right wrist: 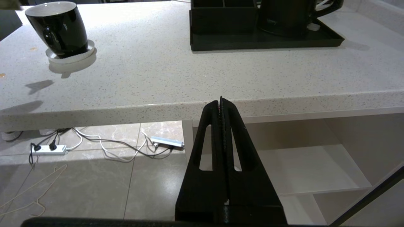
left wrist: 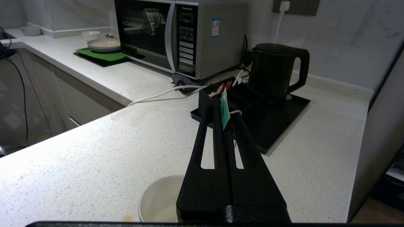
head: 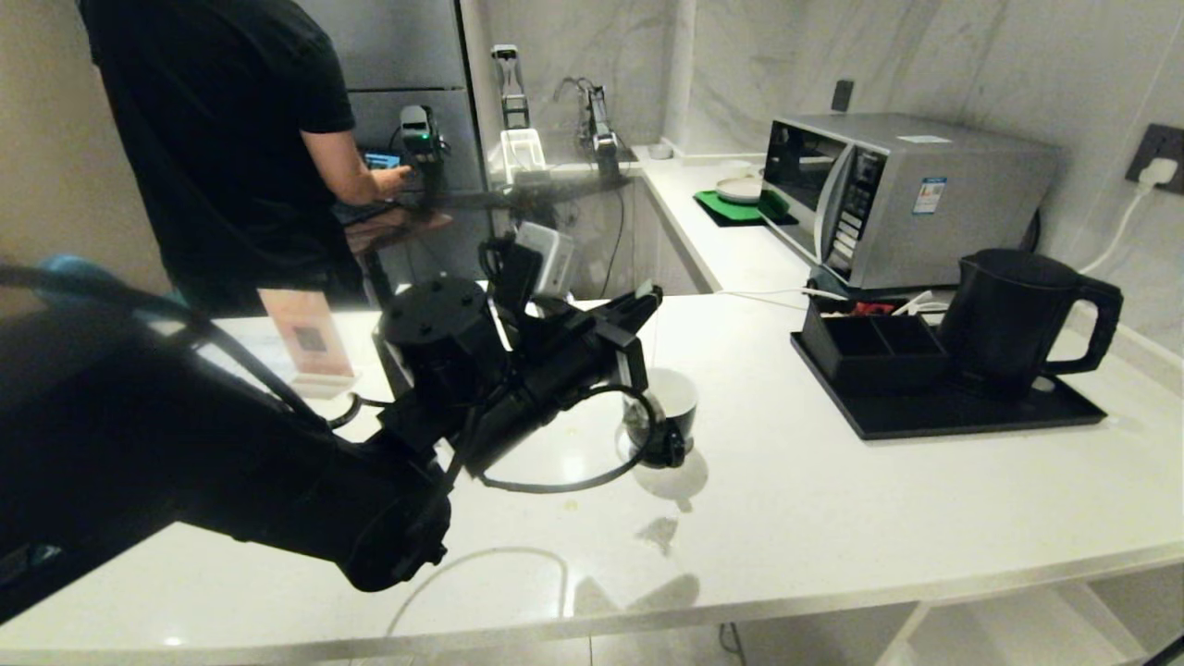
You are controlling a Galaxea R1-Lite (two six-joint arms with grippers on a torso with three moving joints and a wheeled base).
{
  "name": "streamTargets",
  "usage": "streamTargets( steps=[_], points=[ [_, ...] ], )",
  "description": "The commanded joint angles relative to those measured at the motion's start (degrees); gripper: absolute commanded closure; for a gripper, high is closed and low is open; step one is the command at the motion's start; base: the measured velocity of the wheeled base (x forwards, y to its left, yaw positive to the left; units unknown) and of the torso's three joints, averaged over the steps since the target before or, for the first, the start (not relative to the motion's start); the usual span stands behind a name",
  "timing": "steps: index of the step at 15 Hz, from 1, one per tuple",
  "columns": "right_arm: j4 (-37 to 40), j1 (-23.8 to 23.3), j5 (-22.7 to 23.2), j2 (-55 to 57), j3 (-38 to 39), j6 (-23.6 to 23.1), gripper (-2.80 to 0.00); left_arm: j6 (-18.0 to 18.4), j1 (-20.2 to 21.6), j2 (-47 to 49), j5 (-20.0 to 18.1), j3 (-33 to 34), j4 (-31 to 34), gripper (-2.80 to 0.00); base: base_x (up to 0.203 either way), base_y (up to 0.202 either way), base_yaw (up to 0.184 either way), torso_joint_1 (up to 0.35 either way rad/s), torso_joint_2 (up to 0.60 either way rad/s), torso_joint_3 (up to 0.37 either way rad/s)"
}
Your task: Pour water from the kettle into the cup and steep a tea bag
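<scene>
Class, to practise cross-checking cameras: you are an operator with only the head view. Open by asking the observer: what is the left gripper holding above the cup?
Observer: The left gripper is shut on a teal tag, with its string crossing one finger.
Operator: I can't find the right gripper.
Observer: The right gripper is shut on nothing, in front of the counter and above the level of its top.
</scene>
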Motion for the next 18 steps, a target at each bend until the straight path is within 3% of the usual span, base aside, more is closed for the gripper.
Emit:
streamTargets(
  steps=[1, 13, 18],
  points=[
    [0.0, 0.0, 0.0, -0.2, 0.0, 0.0, 0.00, -0.1, -0.1, 0.2, -0.1, -0.2, -0.4, 0.00, 0.000, 0.000, 0.000, 0.000, 0.00, 0.000],
    [0.0, 0.0, 0.0, -0.2, 0.0, 0.0, 0.00, -0.1, -0.2, 2.6, 0.0, -4.5, -0.3, 0.00, 0.000, 0.000, 0.000, 0.000, 0.00, 0.000],
    [0.0, 0.0, 0.0, -0.2, 0.0, 0.0, 0.00, -0.5, -0.2, 7.5, 2.6, -11.5, -0.3, 0.00, 0.000, 0.000, 0.000, 0.000, 0.00, 0.000]
  ],
)
